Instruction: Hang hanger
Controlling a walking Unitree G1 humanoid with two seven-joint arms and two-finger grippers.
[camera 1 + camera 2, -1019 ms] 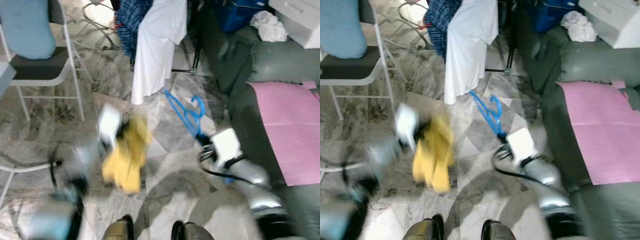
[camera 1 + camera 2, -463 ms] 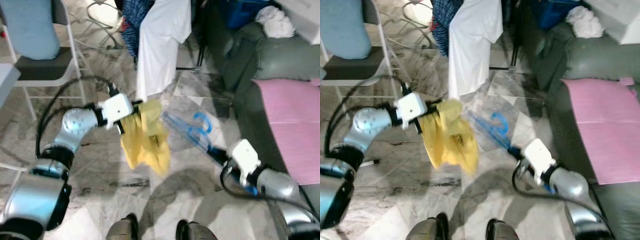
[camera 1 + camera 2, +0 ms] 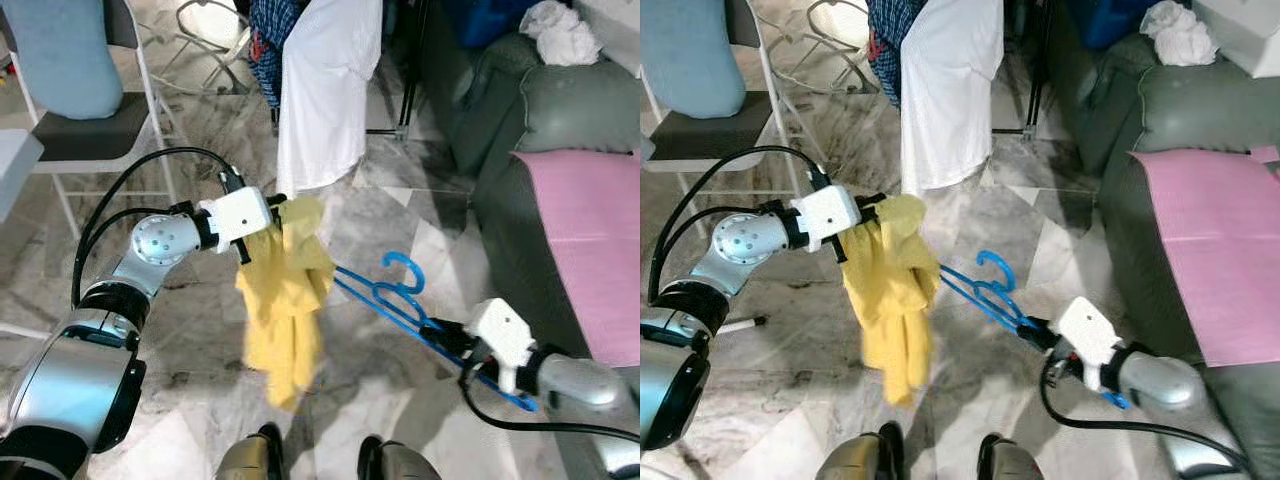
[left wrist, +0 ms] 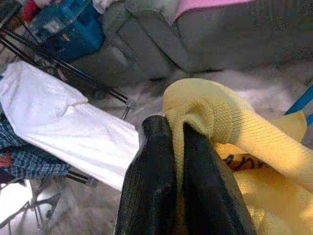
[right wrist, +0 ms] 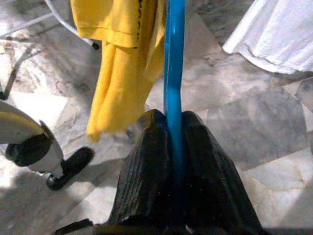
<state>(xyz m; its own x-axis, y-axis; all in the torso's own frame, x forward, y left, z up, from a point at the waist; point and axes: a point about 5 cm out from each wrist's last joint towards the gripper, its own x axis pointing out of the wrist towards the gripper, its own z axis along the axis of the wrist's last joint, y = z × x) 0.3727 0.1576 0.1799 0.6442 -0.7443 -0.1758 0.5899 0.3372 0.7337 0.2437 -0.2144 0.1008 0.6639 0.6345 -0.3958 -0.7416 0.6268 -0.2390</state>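
Blue plastic hanger: held low above the floor, tilted, hook uppermost, pinched near its middle. Yellow garment: hangs limp, gripped at its top, beside the hanger.

Grey-veined marble floor. White garment hangs from a black rack, hem near the floor; blue plaid cloth just beside it. Folding chair, white frame, dark seat, pale blue cushion against the back. Grey-green sofa with pink sheet spread on the seat; crumpled white cloth on its arm. Blue bin behind the rack.
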